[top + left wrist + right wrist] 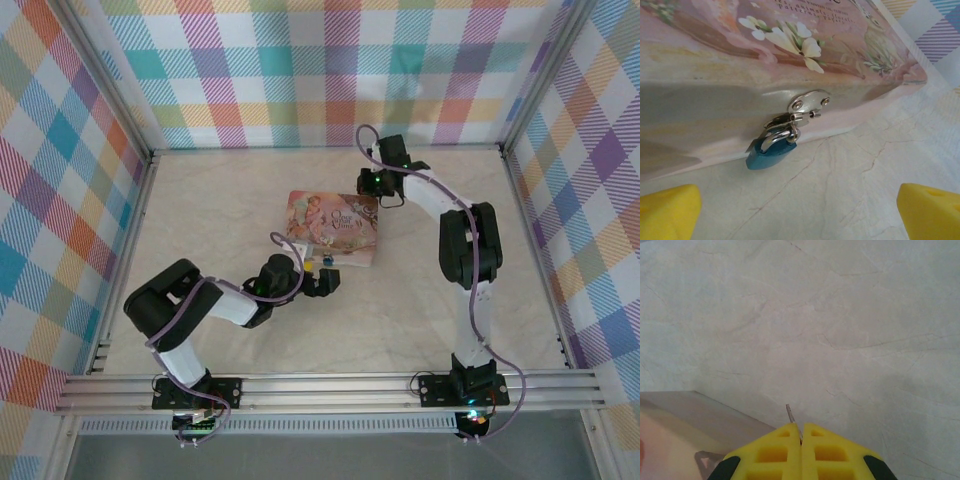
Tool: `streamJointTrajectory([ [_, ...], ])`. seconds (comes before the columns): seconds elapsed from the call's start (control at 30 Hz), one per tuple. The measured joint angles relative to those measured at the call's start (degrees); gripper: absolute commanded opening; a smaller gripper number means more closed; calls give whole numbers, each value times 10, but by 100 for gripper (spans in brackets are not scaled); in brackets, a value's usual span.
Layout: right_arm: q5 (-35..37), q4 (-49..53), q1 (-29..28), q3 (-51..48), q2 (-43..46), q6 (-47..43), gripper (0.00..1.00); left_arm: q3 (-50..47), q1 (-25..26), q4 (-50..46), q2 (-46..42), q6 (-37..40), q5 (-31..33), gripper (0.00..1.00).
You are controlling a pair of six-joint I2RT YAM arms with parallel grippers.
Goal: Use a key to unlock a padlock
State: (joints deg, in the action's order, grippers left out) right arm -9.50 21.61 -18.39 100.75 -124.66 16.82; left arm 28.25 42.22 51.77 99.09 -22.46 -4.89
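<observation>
A small teal padlock [770, 152] with a silver shackle hangs from the hasp [809, 102] on the front wall of the pink illustrated tin [740, 65]. My left gripper [800, 210] faces it from close by, open, yellow fingertips [667, 212] spread wide at the frame's bottom corners. From above, the left gripper [322, 281] sits at the tin's [333, 227] near edge. My right gripper [801, 432] is shut on the key [790, 413], a thin grey sliver poking out past the yellow tips. From above, the right gripper [372, 185] hovers by the tin's far right corner.
The table [420, 310] is pale marbled stone, boxed in by plaid walls and a metal frame. A corner of the tin [675, 435] lies at the lower left of the right wrist view. Open surface lies right of the tin.
</observation>
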Motion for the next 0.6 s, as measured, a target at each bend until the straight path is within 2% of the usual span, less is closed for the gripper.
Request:
streamJointTrajectory([
  [0.4,1,-3,-13,0,-3,-23,0,37,16,89,92,43,4,99],
  [0.6,1,-25,-17,-11,-3,-28,0,55,15,116,116,37,-57,96],
])
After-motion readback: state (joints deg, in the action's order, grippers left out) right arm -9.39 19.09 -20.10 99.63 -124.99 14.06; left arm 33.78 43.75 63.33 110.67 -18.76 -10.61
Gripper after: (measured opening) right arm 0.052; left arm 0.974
